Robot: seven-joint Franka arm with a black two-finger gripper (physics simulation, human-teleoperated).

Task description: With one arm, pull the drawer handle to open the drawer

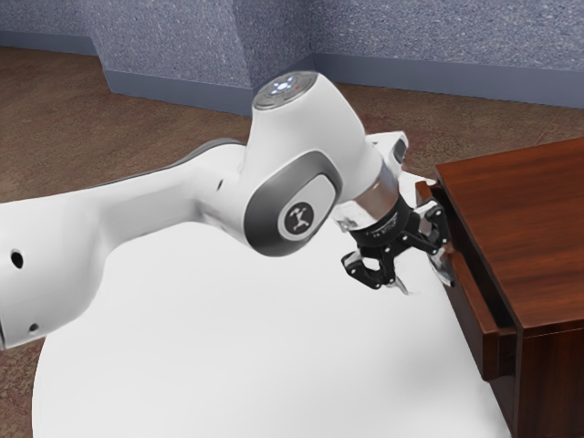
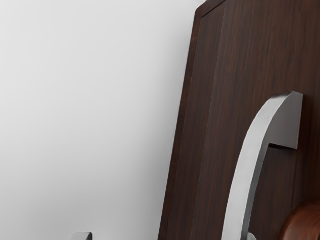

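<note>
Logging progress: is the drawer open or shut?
Slightly open, it seems: the drawer front stands a little out from the cabinet, a dark gap behind it.

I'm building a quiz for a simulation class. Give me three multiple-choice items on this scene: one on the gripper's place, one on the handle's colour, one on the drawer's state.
1. Where is the gripper? A by the back wall; B down on the floor; C at the drawer, beside its handle.
2. What colour is the handle? A gold; B silver-grey; C black.
3. How is the drawer? A its front close to the cabinet; B pulled far out; C taken out, on the table.
Answers: 1 C, it hangs right beside the handle; 2 B, pale metal against dark wood; 3 A, the front runs close along the cabinet.
</note>
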